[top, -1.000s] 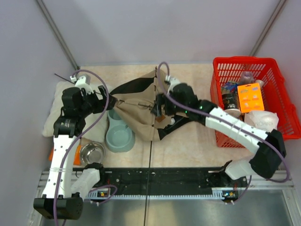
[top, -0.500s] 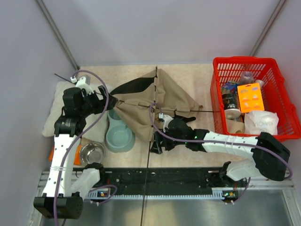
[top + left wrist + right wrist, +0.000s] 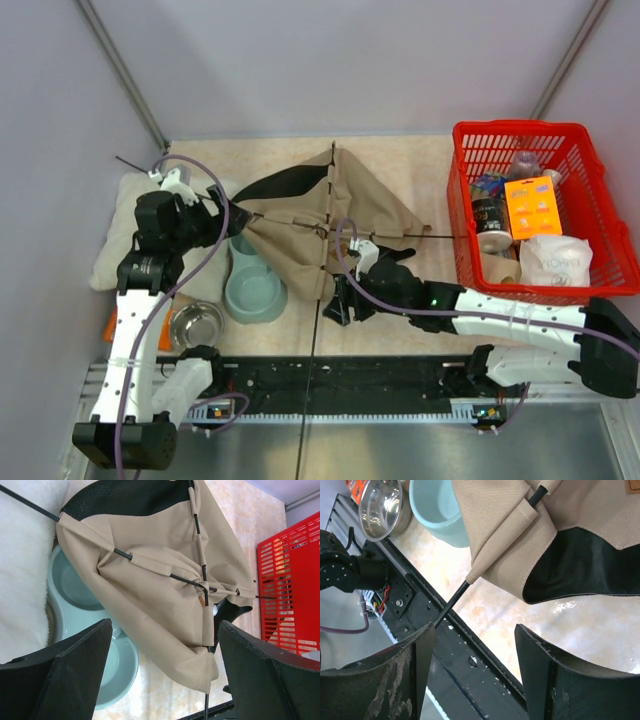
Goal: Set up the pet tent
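The pet tent (image 3: 300,225) lies flat in the middle of the table: tan fabric, dark lining, thin black poles crossed in its sleeves. It fills the left wrist view (image 3: 150,590). Its near corner shows in the right wrist view (image 3: 510,545), where a black pole (image 3: 452,600) sticks out of the sleeve over the front rail. My left gripper (image 3: 222,218) is open and empty beside the tent's left corner. My right gripper (image 3: 338,303) is open and empty just above the near corner and the pole's end.
A cream pillow (image 3: 115,235) lies at the left. A teal double bowl (image 3: 255,290) is partly under the tent, with a steel bowl (image 3: 195,325) in front of it. A red basket (image 3: 520,127) of items stands at the right. A black rail (image 3: 380,385) runs along the near edge.
My right arm has come off the tent's middle toward the near edge and now hovers at the near corner. The tent's right side has spread flatter. The left arm has barely moved.
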Controlling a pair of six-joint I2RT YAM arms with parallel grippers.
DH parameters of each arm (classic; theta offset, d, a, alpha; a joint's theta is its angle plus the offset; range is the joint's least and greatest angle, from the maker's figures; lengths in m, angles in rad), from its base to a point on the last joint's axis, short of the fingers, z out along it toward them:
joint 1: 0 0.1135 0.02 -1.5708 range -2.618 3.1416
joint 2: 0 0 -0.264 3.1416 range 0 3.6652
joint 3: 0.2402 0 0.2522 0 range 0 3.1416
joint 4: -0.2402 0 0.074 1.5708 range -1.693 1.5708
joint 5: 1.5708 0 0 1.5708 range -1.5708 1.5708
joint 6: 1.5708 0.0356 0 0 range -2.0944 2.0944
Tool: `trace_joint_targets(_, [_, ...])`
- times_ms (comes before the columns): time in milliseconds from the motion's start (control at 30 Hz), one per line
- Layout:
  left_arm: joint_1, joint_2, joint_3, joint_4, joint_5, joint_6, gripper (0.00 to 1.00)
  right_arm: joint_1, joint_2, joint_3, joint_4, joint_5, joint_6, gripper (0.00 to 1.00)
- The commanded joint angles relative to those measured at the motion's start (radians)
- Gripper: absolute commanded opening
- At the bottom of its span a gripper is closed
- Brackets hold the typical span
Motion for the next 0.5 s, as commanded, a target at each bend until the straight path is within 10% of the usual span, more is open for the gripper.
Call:
trace_joint_targets(0, [0.000,-0.044,-0.029,0.043,-0.013,-0.027,0.91,0.053,-0.045,0.041,-0.036,0.134,-0.010,0.64])
trace_joint_targets(467, [-0.006,-0.038,-0.006,0.024,0.076,-0.043,0.90,0.099,0.154,0.003,0.332,-0.132,0.089,0.66])
